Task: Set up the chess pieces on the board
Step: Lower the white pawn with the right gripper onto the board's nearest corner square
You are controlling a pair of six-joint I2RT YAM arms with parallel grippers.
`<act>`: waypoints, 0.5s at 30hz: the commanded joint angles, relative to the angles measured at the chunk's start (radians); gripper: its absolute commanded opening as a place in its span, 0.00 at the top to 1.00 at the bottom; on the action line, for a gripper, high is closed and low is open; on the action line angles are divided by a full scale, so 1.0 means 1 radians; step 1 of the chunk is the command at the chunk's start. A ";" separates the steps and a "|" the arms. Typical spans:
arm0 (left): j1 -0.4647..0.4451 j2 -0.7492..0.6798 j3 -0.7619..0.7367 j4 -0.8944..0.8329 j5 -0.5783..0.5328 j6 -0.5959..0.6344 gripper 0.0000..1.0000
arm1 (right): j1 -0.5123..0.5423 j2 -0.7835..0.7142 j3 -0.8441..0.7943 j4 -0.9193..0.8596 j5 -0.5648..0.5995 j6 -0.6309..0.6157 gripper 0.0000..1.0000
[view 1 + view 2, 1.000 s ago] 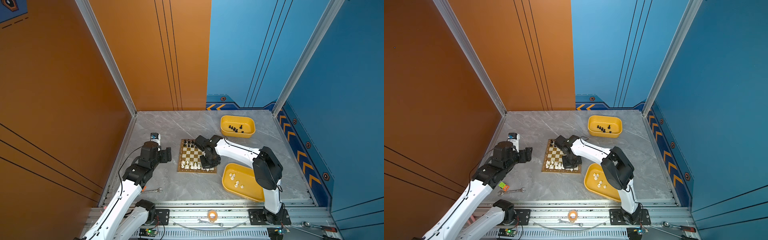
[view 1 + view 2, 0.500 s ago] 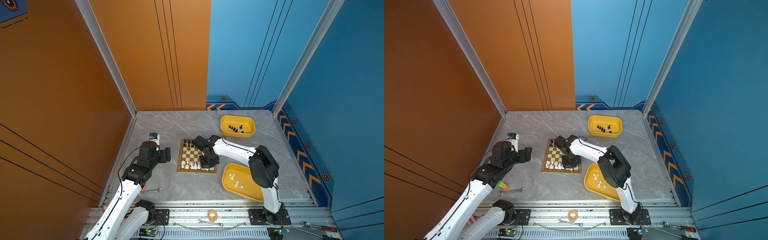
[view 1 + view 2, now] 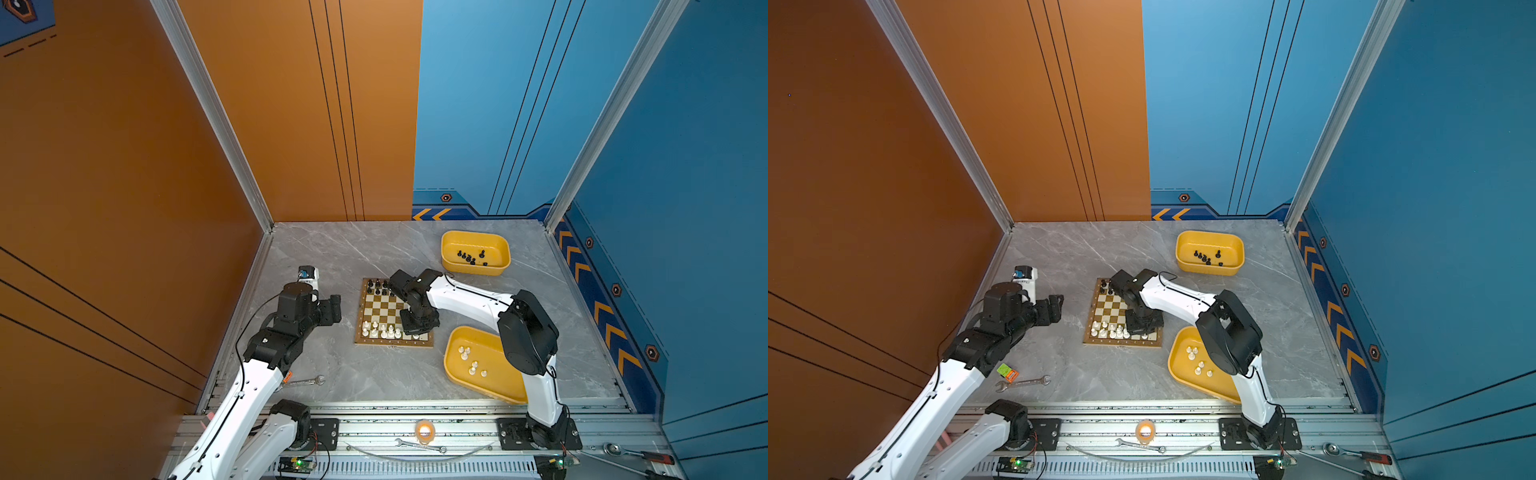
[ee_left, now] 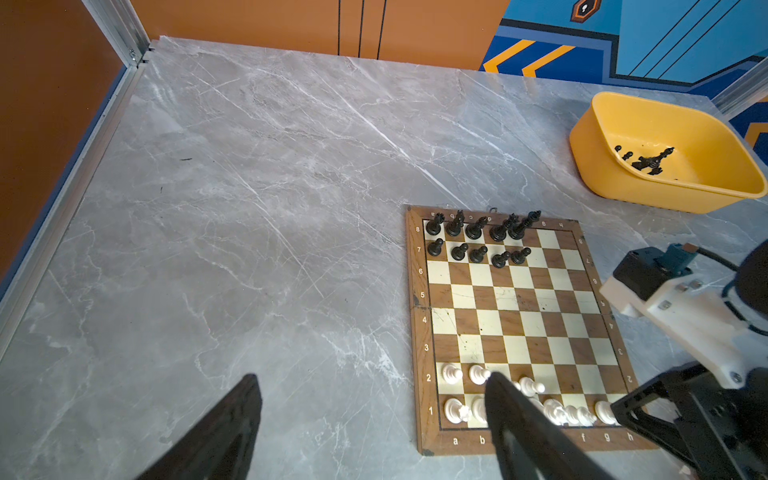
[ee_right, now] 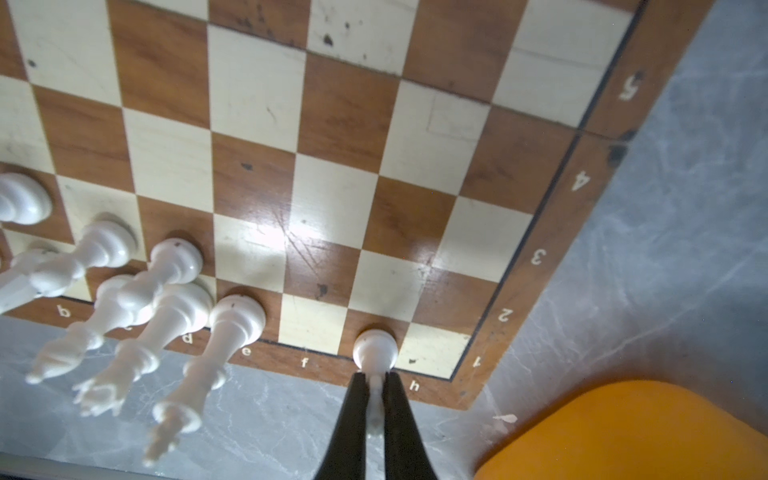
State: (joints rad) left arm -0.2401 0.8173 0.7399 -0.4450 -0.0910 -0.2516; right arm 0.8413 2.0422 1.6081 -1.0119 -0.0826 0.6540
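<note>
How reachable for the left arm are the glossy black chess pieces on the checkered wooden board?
Probably yes: the open left gripper hangs beside the board, on its left side; the right gripper, shut on a cream-white piece, works diagonally opposite.

Surface [image 3: 332, 257]: grey, marble-veined slab, flat, walled at back and both sides. Lying directly on it:
- Board [image 3: 382, 309]: square, flat, roughly central.
- Far tray [image 3: 478, 269]: yellow, oblong, back right, just off the board's far right corner.
- Near tray [image 3: 486, 388]: yellow, oblong, front right, just beside the board's near right corner.
- Wrench [image 3: 1022, 383]: flat, front left, well apart from the board.
- Green and orange bits [image 3: 1007, 372]: small, just beside the wrench's left end.
</note>
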 commanded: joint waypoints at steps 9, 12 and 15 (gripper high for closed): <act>0.013 -0.004 -0.014 0.008 0.027 0.007 0.10 | -0.005 0.004 0.016 -0.037 -0.007 -0.014 0.83; 0.017 -0.004 -0.014 0.008 0.027 0.005 0.10 | -0.005 0.001 0.013 -0.037 -0.011 -0.016 0.79; 0.019 -0.004 -0.016 0.008 0.028 0.002 0.10 | -0.004 -0.002 0.015 -0.037 -0.016 -0.019 0.68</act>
State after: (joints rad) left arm -0.2333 0.8173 0.7399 -0.4450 -0.0795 -0.2516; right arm 0.8413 2.0422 1.6093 -1.0130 -0.0895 0.6422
